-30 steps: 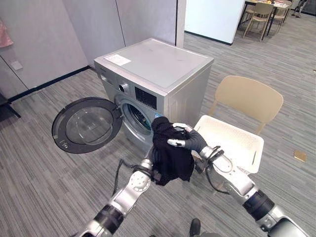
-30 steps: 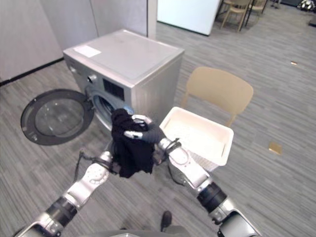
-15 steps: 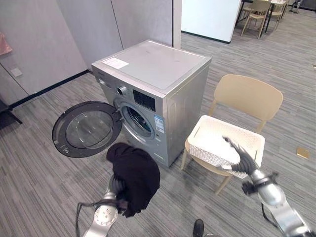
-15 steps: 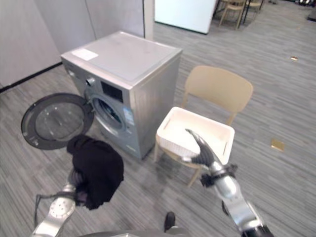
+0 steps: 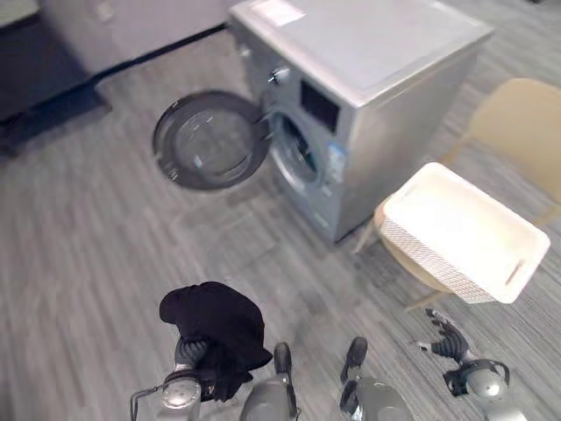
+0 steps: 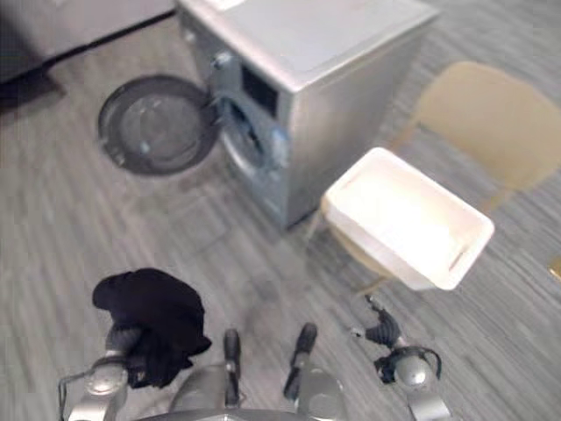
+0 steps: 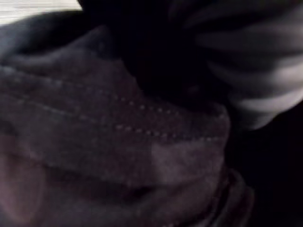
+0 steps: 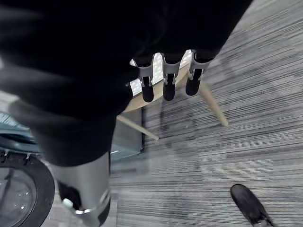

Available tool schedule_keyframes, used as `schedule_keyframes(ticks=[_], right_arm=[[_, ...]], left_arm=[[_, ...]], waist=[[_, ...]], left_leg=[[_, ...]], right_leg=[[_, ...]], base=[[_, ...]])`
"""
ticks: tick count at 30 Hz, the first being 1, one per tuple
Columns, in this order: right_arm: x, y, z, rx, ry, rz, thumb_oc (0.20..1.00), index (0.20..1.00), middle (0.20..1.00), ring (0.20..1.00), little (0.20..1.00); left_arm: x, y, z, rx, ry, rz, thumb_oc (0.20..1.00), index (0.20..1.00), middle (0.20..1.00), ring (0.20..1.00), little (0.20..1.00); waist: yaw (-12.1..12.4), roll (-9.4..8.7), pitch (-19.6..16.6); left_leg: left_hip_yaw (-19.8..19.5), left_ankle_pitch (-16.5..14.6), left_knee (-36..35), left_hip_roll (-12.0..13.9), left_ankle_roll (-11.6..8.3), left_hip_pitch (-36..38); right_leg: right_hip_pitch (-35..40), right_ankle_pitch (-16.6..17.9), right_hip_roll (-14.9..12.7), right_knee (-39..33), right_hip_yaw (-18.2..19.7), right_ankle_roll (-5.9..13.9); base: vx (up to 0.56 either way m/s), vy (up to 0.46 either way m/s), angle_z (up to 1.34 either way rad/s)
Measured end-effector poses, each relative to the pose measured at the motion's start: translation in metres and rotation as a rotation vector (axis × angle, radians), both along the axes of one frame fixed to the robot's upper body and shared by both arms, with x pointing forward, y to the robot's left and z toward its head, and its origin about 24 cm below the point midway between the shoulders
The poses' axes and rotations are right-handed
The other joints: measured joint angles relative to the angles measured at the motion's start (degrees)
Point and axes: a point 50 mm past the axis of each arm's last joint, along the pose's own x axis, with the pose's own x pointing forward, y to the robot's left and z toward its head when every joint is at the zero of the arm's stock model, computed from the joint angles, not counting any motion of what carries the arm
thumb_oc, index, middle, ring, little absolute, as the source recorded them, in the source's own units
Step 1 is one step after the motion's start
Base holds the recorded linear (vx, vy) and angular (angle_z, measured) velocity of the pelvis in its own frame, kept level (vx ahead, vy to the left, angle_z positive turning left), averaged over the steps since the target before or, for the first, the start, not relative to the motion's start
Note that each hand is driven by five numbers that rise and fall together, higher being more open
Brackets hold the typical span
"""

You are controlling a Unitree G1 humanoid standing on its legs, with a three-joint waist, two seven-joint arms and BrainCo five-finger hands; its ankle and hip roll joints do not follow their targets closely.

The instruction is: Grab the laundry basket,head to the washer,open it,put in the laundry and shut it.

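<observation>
A silver front-loading washing machine [image 5: 368,96] is seen at about 12 o'clock, with its round dark-rimmed glass door [image 5: 210,140] swung fully open toward 10 o'clock. A white perforated plastic laundry basket [image 5: 460,232] is seated on a beige plastic chair [image 5: 526,123] at 2 o'clock, just beside the machine's side wall. A bundle of black cloth laundry [image 5: 213,326] is seen at 7 o'clock, above the grey striped carpet floor [image 5: 96,237] and well apart from the drum opening. The bundle is draped over the left robot hand [image 5: 188,353], whose fingers are hidden under the cloth, so it cannot be told whether they are curled or straight. In the left wrist view a stitched dark seam is seen close up. The right robot hand [image 6: 379,329] is seen at 5 o'clock, its fingers [image 8: 164,80] straight and holding nothing.
</observation>
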Motion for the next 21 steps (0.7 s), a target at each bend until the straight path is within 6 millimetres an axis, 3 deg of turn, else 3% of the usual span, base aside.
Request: schedule_keyframes(ticks=[1, 2, 3, 4, 6, 7, 10, 11, 12, 13, 14, 15, 16, 17, 20, 21], right_arm=[[0.002, -0.001, 0.003, -0.010, -0.012, 0.002, 1.000, 1.000, 1.000, 1.000, 1.000], [0.002, -0.003, 0.004, -0.033, -0.012, 0.014, 1.000, 1.000, 1.000, 1.000, 1.000], [-0.003, -0.008, 0.003, -0.051, 0.004, 0.003, 1.000, 1.000, 1.000, 1.000, 1.000], [-0.002, -0.007, 0.003, -0.049, 0.004, 0.005, 1.000, 1.000, 1.000, 1.000, 1.000], [0.005, 0.002, 0.000, -0.025, 0.000, 0.010, 1.000, 1.000, 1.000, 1.000, 1.000], [0.005, 0.012, -0.005, -0.008, 0.016, 0.024, 1.000, 1.000, 1.000, 1.000, 1.000], [0.008, 0.028, -0.009, 0.008, 0.021, 0.073, 1.000, 1.000, 1.000, 1.000, 1.000], [0.009, 0.034, -0.009, 0.020, 0.021, 0.091, 1.000, 1.000, 1.000, 1.000, 1.000], [0.009, 0.034, -0.009, 0.018, 0.020, 0.092, 1.000, 1.000, 1.000, 1.000, 1.000], [0.010, 0.034, -0.008, 0.018, 0.017, 0.093, 1.000, 1.000, 1.000, 1.000, 1.000], [0.012, 0.039, -0.006, 0.029, 0.002, 0.107, 1.000, 1.000, 1.000, 1.000, 1.000], [0.015, 0.044, -0.005, 0.031, -0.001, 0.127, 1.000, 1.000, 1.000, 1.000, 1.000], [0.016, 0.047, -0.005, 0.035, -0.004, 0.139, 1.000, 1.000, 1.000, 1.000, 1.000], [0.019, 0.049, -0.004, 0.035, -0.010, 0.150, 1.000, 1.000, 1.000, 1.000, 1.000], [0.019, 0.048, -0.004, 0.033, -0.009, 0.147, 1.000, 1.000, 1.000, 1.000, 1.000], [0.015, 0.046, -0.008, 0.032, 0.009, 0.139, 1.000, 1.000, 1.000, 1.000, 1.000]], left_arm=[[-0.002, -0.002, -0.002, -0.006, 0.007, 0.003, 0.200, 0.200, 0.200, 0.200, 0.200], [-0.003, -0.009, -0.004, -0.020, 0.014, -0.016, 0.200, 0.200, 0.200, 0.200, 0.200], [0.002, -0.016, -0.002, -0.027, -0.004, -0.054, 0.200, 0.200, 0.200, 0.200, 0.200], [0.007, -0.018, 0.002, -0.024, -0.026, -0.074, 0.200, 0.200, 0.200, 0.200, 0.200], [0.010, -0.016, 0.004, -0.017, -0.033, -0.078, 0.200, 0.200, 0.200, 0.200, 0.200], [0.010, -0.015, 0.004, -0.011, -0.028, -0.084, 0.200, 0.200, 0.200, 0.200, 0.200], [0.010, -0.009, 0.005, 0.008, -0.020, -0.095, 0.200, 0.200, 0.200, 0.200, 0.200], [0.017, -0.002, 0.011, 0.036, -0.037, -0.103, 0.200, 0.200, 0.200, 0.200, 0.200], [0.021, -0.001, 0.013, 0.043, -0.045, -0.107, 0.200, 0.200, 0.200, 0.200, 0.200], [0.024, 0.000, 0.015, 0.051, -0.050, -0.114, 0.200, 0.200, 0.200, 0.200, 0.200], [0.026, 0.003, 0.018, 0.064, -0.063, -0.114, 0.200, 0.200, 0.200, 0.200, 0.200], [0.025, 0.007, 0.018, 0.074, -0.059, -0.108, 0.200, 0.200, 0.200, 0.200, 0.200], [0.023, 0.011, 0.019, 0.088, -0.053, -0.104, 0.200, 0.200, 0.200, 0.200, 0.200], [0.022, 0.013, 0.018, 0.095, -0.044, -0.101, 0.200, 0.200, 0.200, 0.200, 0.200], [0.019, 0.007, 0.011, 0.076, -0.018, -0.107, 0.200, 0.200, 0.200, 0.200, 0.200], [0.019, 0.000, 0.008, 0.055, -0.010, -0.106, 0.200, 0.200, 0.200, 0.200, 0.200]], waist=[[-0.8, 0.18, -0.1], [-3.7, 1.55, -0.9], [-4.1, 3.06, -1.9], [-3.5, 3.99, -2.4], [-3.4, 2.52, -2.7], [-3.2, 0.63, -3.9], [-3.0, -0.75, -4.5], [-2.1, -1.61, -4.7], [-2.5, -1.31, -4.4], [-3.6, -0.43, -4.0], [-4.2, -0.21, -3.9], [-4.2, -0.67, -3.8], [-4.6, -1.24, -3.9], [-5.2, -2.40, -3.7], [-5.8, -2.19, -2.6], [-6.9, -2.54, -2.3]], left_leg=[[4.2, -1.4, 1.6, 0.7, -0.01, 1.0], [12.3, -3.2, 2.9, 2.8, -0.02, 3.7], [11.8, -3.1, -0.5, 3.3, 0.09, 5.2], [11.2, -0.4, -2.4, 3.0, 0.93, 5.6], [9.7, -0.6, -2.9, 1.4, 1.43, 4.8], [8.9, -0.4, -3.9, -0.6, 2.44, 5.1], [8.0, 0.3, -3.8, -1.3, 3.65, 5.4], [5.5, -0.3, -3.9, -2.5, 4.58, 5.6], [3.1, -0.4, -4.0, -3.3, 5.54, 6.1], [1.5, 0.0, -4.6, -3.4, 5.80, 6.5], [-0.6, 0.0, -6.9, -3.4, 6.78, 8.0], [-1.0, 0.1, -7.8, -3.8, 7.02, 8.7], [-0.3, 1.5, -8.0, -4.1, 6.29, 8.8], [-2.1, -0.4, -8.6, -5.5, 7.57, 9.2], [-3.5, -1.0, -9.1, -6.9, 7.38, 10.7], [-7.0, -3.6, -7.1, -7.4, 7.06, 10.9]], right_leg=[[1.2, 0.2, -0.8, -0.1, -0.8, 0.26], [4.4, 0.5, -1.7, -1.2, -7.0, 1.15], [4.4, 0.6, -1.0, -0.6, -8.1, 1.93], [3.8, 0.4, -1.2, 0.5, -7.9, 2.25], [3.6, -0.1, -2.5, 1.5, -6.4, 3.62], [2.6, 0.2, -3.7, 3.2, -5.9, 4.11], [1.2, -0.4, -6.5, 9.3, -4.9, 4.27], [0.4, -1.0, -8.1, 13.6, -2.2, 4.77], [-2.2, -2.2, -9.7, 20.5, 1.6, 5.26], [-5.2, -6.9, -8.7, 25.5, 8.2, 6.84], [-7.9, -10.4, -5.0, 26.7, 14.0, 8.07], [-9.6, -11.0, -2.7, 25.7, 16.7, 8.55], [-10.6, -11.1, -1.7, 25.1, 17.4, 8.38], [-14.9, -10.9, 1.0, 22.4, 15.7, 7.93], [-18.4, -10.5, 4.0, 16.3, 14.3, 7.79], [-18.3, -10.1, 4.7, 11.1, 14.6, 8.56]], base=[[0.08, 0.131, 1.53], [0.13, 0.158, 1.62], [0.16, 0.173, 1.41], [0.16, 0.214, 0.48], [0.19, 0.269, 0.46], [0.16, 0.225, 0.48], [0.18, 0.159, 0.42], [0.23, 0.142, 0.69], [0.28, 0.148, 0.79], [0.12, 0.043, 0.98], [0.21, 0.058, 0.70], [0.19, 0.020, 0.58], [0.33, 0.032, 0.47], [0.34, 0.013, 0.50], [0.54, -0.022, 0.58], [0.29, -0.033, 0.86]])
